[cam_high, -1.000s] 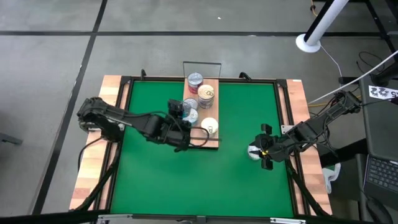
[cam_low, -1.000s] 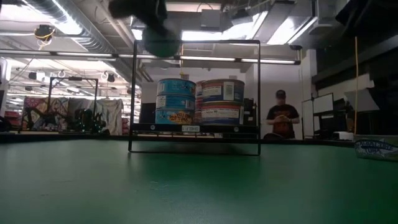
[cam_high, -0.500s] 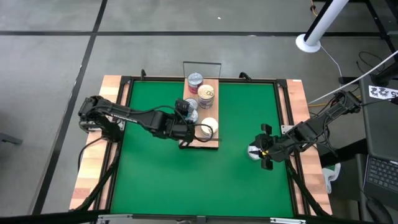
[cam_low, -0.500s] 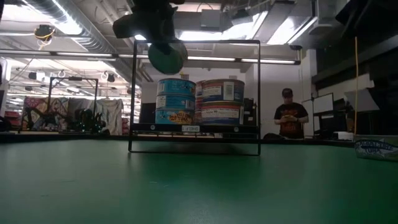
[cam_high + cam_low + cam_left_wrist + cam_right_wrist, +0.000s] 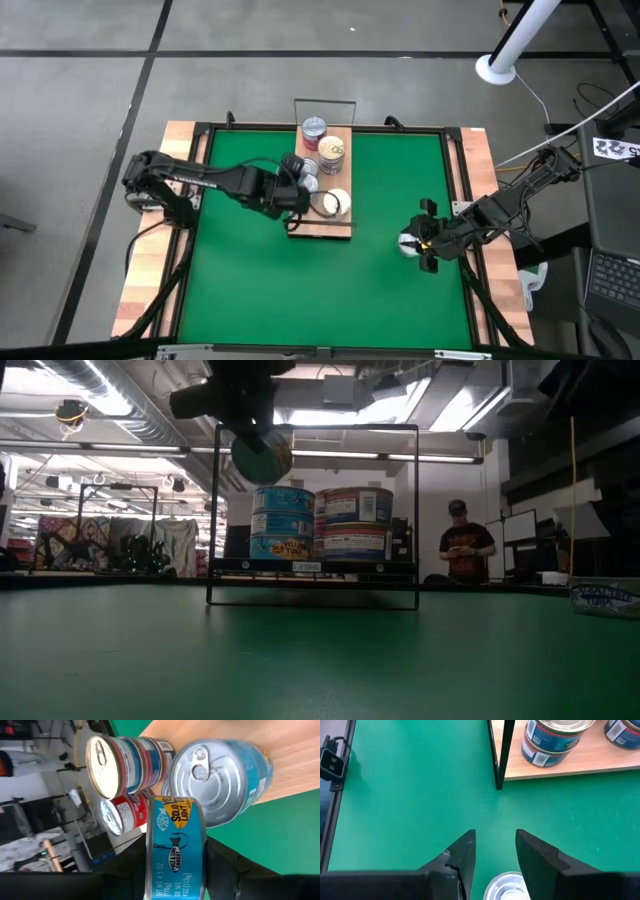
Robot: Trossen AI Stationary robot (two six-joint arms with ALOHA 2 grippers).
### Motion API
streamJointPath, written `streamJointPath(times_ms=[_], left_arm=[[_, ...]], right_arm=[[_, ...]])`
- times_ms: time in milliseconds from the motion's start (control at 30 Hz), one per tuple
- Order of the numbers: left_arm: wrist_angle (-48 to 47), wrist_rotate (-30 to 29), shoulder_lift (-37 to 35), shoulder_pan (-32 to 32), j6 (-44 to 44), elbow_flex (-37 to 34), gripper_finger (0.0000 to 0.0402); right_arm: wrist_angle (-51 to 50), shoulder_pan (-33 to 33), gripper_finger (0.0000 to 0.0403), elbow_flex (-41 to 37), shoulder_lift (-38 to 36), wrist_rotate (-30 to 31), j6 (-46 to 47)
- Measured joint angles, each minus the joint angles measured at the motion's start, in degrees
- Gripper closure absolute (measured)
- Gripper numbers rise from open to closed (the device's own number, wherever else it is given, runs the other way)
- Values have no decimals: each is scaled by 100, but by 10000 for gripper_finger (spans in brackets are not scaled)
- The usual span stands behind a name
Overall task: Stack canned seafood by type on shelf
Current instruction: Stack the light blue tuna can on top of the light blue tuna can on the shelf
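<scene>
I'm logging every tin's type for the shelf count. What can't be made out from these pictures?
- High view: the left gripper covers the blue stack's top, so its label is hidden.
- High view: the tins' side labels face away; only lids show.
- Low view: the front stacks hide any tins behind them on the shelf.
- Right wrist view: the loose tin is cut off by the picture's edge.

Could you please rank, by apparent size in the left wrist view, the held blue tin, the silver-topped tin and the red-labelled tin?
1. Held blue tin in the left gripper, though it is nearest the camera.
2. Silver-topped tin.
3. Red-labelled tin, farther off and partly hidden.
</scene>
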Motion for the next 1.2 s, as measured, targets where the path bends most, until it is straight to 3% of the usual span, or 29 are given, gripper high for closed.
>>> streamJointPath(times_ms=[267,433,733,933,1133,1200], left_arm=[[17,199,-180,582,281,0,259],[12,309,-350,897,783,-2,260],[688,2358,-1189,1856,623,-54,260],[2047,3948,-1650,2190,725,-848,262],[3213,4087,-1792,1826,889,-1870,259],[3574,3886,-1792,1622,1067,-2123,261]], right_arm=[[15,0,262,-2,2,31,2],[71,0,262,-2,1,360,2],[196,0,262,-2,2,611,2],[198,0,262,-2,2,625,2],[211,0,262,-2,2,765,2],[215,0,262,-2,2,818,2]])
